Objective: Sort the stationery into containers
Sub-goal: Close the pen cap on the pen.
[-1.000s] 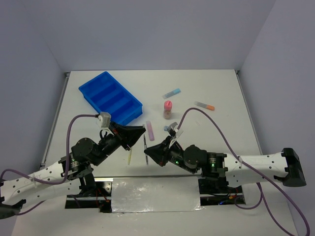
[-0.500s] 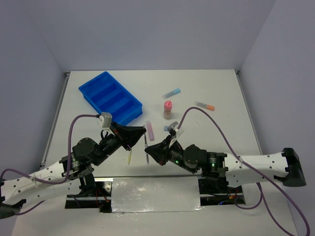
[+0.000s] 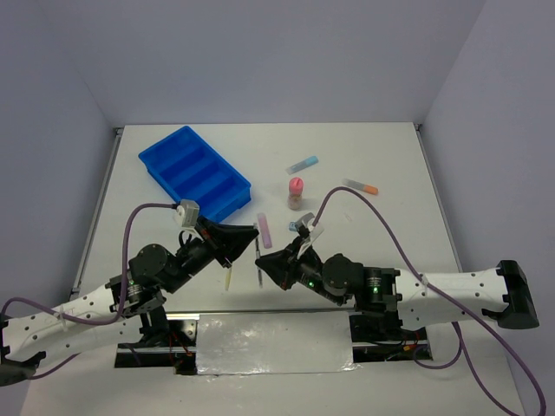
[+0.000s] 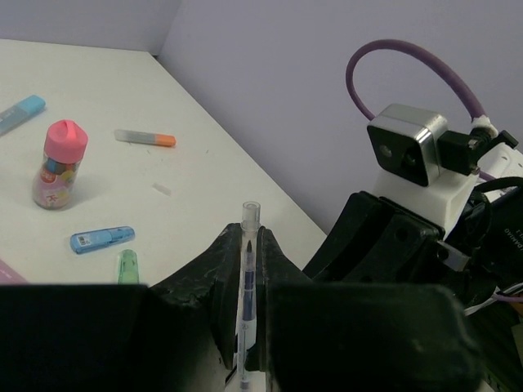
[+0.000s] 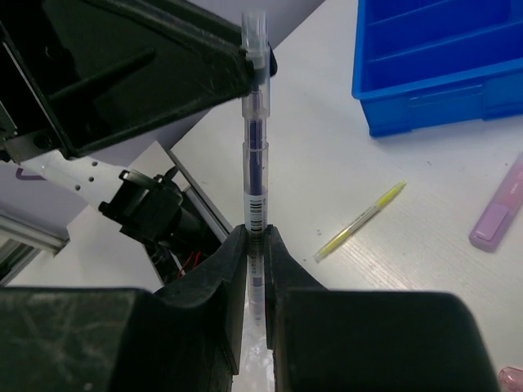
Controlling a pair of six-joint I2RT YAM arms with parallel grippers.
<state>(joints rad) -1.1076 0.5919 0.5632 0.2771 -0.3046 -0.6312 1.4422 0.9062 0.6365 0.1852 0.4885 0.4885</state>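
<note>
A thin dark pen (image 3: pixel 257 260) is held off the table between both grippers. My right gripper (image 3: pixel 260 269) is shut on its lower end (image 5: pixel 255 163), jaws tight on the barrel (image 5: pixel 255 237). My left gripper (image 3: pixel 251 232) is shut on the pen's other end (image 4: pixel 248 269), the clear cap sticking out past its fingertips (image 4: pixel 247 237). The blue four-compartment tray (image 3: pixel 195 172) sits at the far left, also in the right wrist view (image 5: pixel 441 57). A yellow pencil (image 3: pixel 228 277) lies under the grippers (image 5: pixel 359 220).
A pink stick (image 3: pixel 264 230), a pink-capped bottle (image 3: pixel 296 192), a light blue stick (image 3: pixel 303 164) and an orange-tipped stick (image 3: pixel 360 185) lie mid-table. The left wrist view adds a blue stick (image 4: pixel 101 238) and a green stick (image 4: pixel 126 265). The table's near edge is close below the grippers.
The left arm has barely moved. The pen stays held between the two grippers; nothing else moved.
</note>
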